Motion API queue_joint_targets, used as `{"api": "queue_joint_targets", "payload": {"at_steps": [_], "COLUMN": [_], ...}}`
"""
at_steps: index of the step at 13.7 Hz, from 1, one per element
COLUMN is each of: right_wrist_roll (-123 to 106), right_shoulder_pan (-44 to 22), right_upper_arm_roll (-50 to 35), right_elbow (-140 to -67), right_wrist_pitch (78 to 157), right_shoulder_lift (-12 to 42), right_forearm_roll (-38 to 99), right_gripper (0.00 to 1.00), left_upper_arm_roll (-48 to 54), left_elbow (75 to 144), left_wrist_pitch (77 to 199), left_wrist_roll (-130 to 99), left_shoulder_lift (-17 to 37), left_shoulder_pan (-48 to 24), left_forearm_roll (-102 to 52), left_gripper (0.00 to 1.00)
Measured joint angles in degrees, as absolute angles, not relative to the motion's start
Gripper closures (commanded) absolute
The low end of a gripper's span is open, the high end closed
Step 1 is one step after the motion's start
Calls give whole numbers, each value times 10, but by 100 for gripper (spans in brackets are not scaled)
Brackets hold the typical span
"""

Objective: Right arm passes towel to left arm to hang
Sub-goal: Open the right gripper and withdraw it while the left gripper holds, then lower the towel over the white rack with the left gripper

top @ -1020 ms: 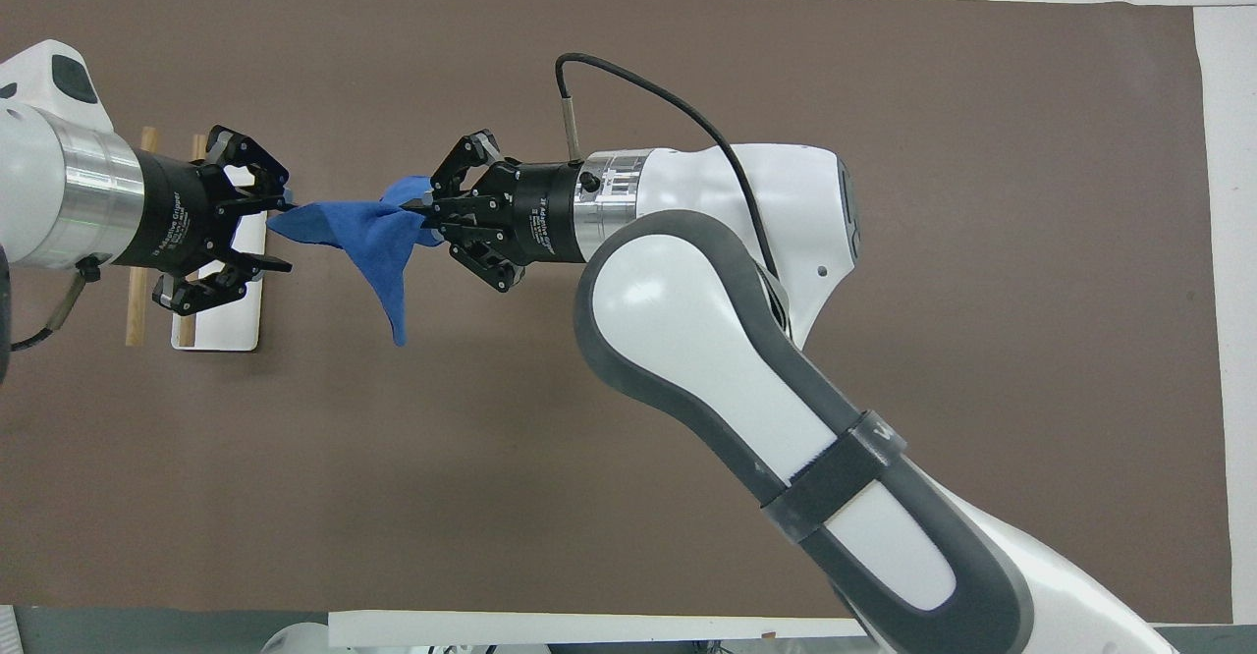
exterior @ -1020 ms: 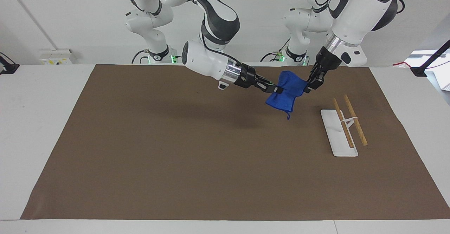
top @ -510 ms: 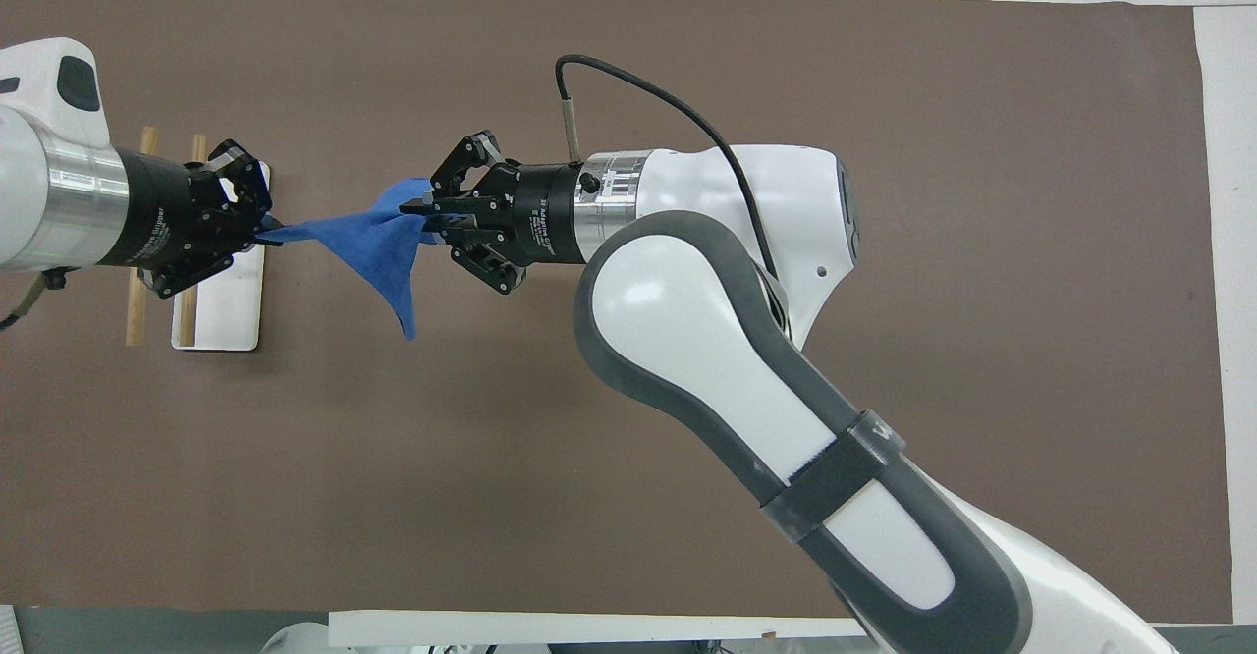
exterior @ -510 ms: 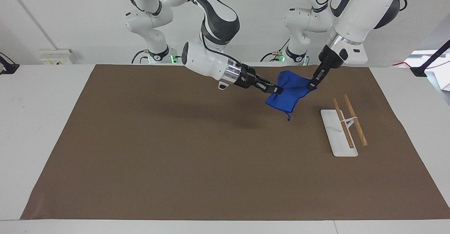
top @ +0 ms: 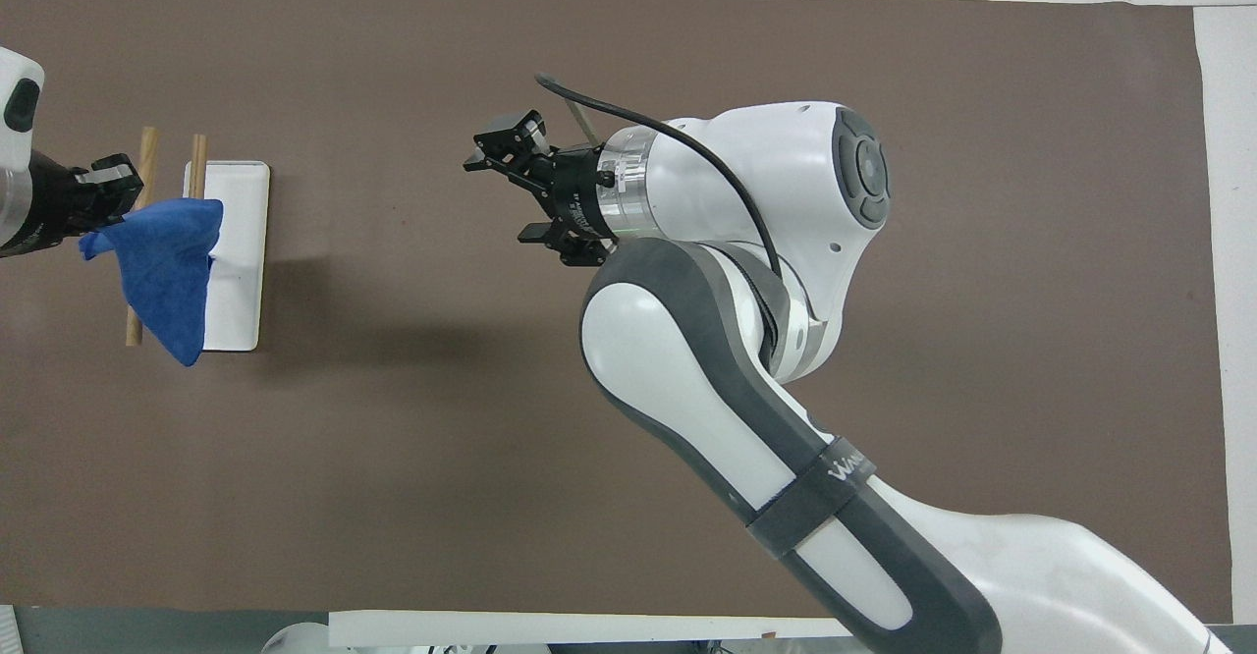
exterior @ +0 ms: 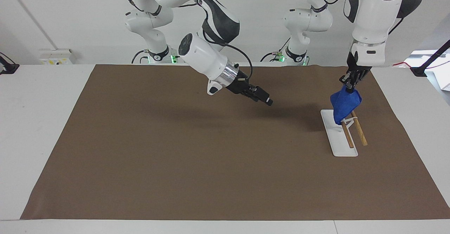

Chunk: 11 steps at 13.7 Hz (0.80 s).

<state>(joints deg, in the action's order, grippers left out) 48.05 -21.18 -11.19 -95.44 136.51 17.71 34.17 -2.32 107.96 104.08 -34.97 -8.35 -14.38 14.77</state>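
My left gripper [exterior: 348, 82] points down over the rack and is shut on the top corner of the blue towel [exterior: 344, 104]. The towel hangs bunched from it, its lower end over the wooden rods [exterior: 359, 130] and the white rack base [exterior: 340, 143]; I cannot tell whether it touches them. In the overhead view the left gripper [top: 110, 197] holds the towel [top: 162, 266] over the rods [top: 147, 143] and the base [top: 244, 242]. My right gripper [exterior: 264, 99] is open and empty in the air over the mat's middle, well apart from the towel; it also shows in the overhead view [top: 506, 192].
A brown mat [exterior: 175, 156] covers most of the white table [exterior: 45, 121]. The rack stands toward the left arm's end of the mat. The right arm's black cable [top: 687, 138] loops beside its wrist.
The right gripper opened, let go of the towel and pulled back and turned. The left gripper, shut on the towel, swung it away and now holds it hanging over the rack.
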Motion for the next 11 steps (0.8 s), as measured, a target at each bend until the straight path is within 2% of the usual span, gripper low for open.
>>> {"api": "queue_joint_targets", "payload": {"at_steps": [6, 9, 11], "right_wrist_roll": [279, 246, 243], "right_shoulder_pan": [-81, -66, -59], "right_upper_arm_roll": [-110, -110, -110], "right_elbow": [-943, -903, -856], "right_wrist_pitch": [1200, 1075, 992], "right_shoulder_lift": [158, 131, 118], "right_forearm_roll": [30, -95, -122], "right_gripper": [0, 0, 0], "left_upper_arm_roll": [-25, -26, -26], "left_elbow": [1105, 1146, 1152], "left_wrist_pitch": [1104, 1187, 1221], "left_wrist_roll": [-292, -274, -232], "left_shoulder_lift": [-85, -77, -60], "left_shoulder_pan": [-85, -44, -12], "left_forearm_roll": [152, 153, 153], "left_gripper": [100, 100, 100]}}
